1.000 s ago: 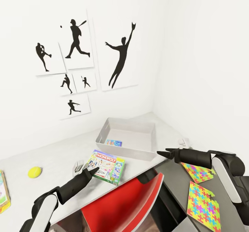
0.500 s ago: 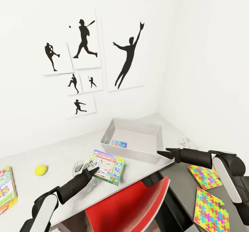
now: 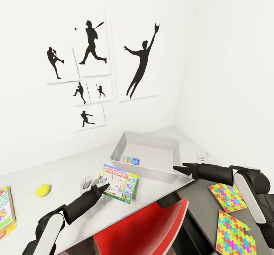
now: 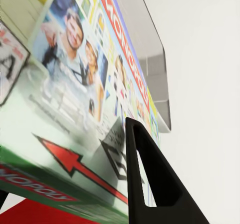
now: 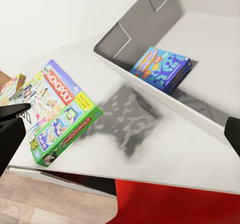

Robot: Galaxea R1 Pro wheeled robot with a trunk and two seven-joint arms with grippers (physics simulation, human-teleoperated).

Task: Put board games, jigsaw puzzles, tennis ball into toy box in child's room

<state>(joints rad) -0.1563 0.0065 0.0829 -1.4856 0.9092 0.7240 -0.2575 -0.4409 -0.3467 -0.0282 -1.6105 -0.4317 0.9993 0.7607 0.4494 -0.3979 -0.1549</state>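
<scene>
Head view, read from its left side to its right: at the 9 o'clock end of the table (image 3: pixel 57 171) lies the tennis ball (image 3: pixel 42 190), well apart from the arms. Next comes the left gripper (image 3: pixel 99 187), its fingertips at the near end of the Monopoly board game (image 3: pixel 117 183). The left wrist view has one black finger (image 4: pixel 150 184) lying across the box lid, and the right wrist view has the box tilted, its far end raised off the table above its shadow, so the fingers appear pinched on that near edge. From those fingers the box's long axis runs toward about 1 o'clock, straight at the toy box (image 3: pixel 146 167), whose near wall stands just beyond the game's far end. A small blue box (image 3: pixel 129 160) already lies on the bin floor. Further right, the right gripper (image 3: pixel 179 168) hovers just beside the bin's near right corner; whether its fingers are spread or pressed together cannot be told. At about 4 o'clock lie the two jigsaw puzzles (image 3: pixel 226 197), nearer the right arm.

Judgement: the left arm is the nearer one for carrying the game over the wall.
</scene>
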